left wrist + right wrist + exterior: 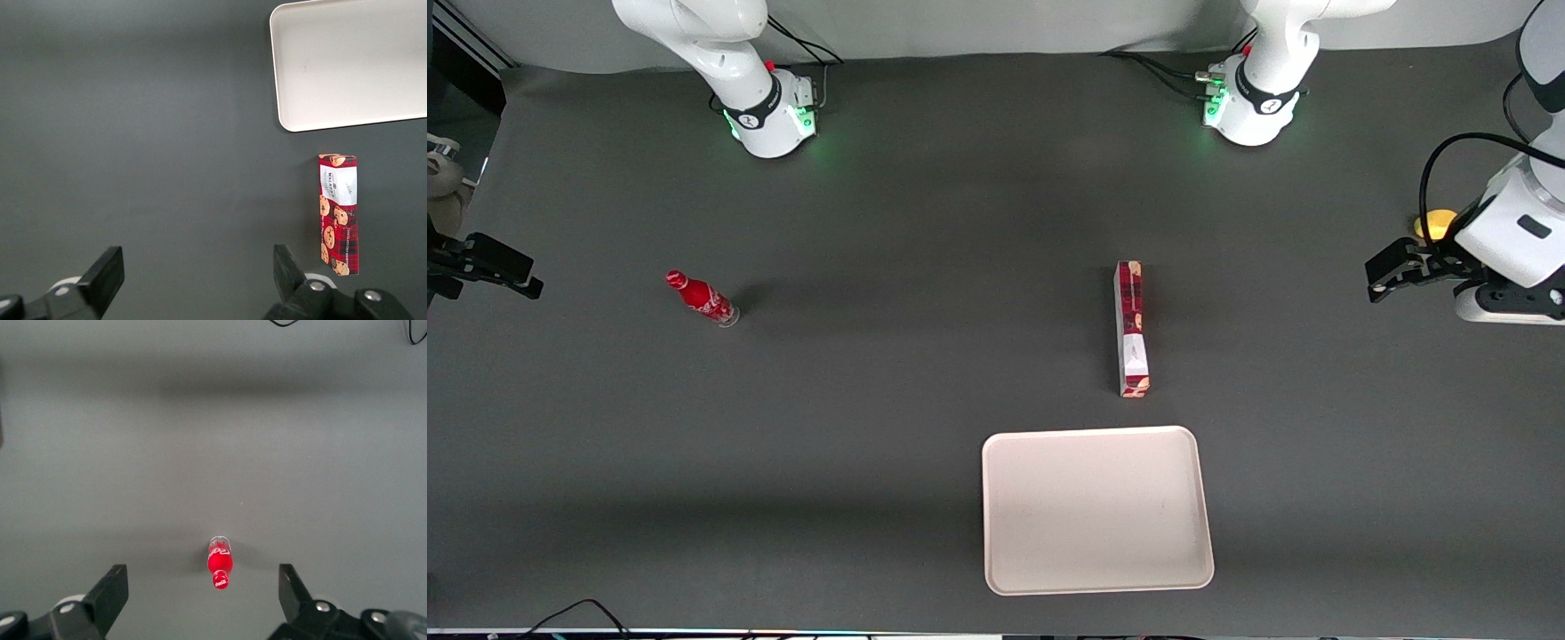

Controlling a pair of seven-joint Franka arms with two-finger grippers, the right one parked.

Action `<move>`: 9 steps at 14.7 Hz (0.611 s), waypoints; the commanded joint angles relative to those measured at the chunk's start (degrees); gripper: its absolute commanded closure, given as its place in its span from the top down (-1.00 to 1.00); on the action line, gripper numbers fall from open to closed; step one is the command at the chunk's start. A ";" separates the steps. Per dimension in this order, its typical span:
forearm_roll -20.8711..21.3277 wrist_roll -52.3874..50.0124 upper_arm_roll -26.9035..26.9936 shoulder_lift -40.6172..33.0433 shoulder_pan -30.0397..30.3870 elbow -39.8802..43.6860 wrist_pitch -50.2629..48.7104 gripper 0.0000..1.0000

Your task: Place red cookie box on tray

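The red cookie box [1131,328] lies flat on the dark table, its long side pointing toward the tray, a short gap from the tray's rim. The cream-pink tray [1096,509] lies nearer the front camera than the box and has nothing on it. My left gripper [1392,269] hovers at the working arm's end of the table, well apart from the box, open and empty. In the left wrist view the box [338,213] and the tray [353,63] both show, and the open gripper [197,273] has only bare table between its fingers.
A small red soda bottle [701,298] stands upright toward the parked arm's end of the table; it also shows in the right wrist view [220,563]. A yellow object [1439,222] sits by the working arm. Both arm bases stand at the table's back edge.
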 commanded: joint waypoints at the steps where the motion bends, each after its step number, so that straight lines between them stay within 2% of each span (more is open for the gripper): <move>1: 0.10 0.46 0.23 0.26 -0.71 0.73 -2.60 1.00; 6: -0.17 -1.02 -2.40 0.08 -1.50 -2.15 -4.98 1.00; 9: -0.34 -9.53 -6.70 0.17 -1.50 -5.67 -3.58 1.00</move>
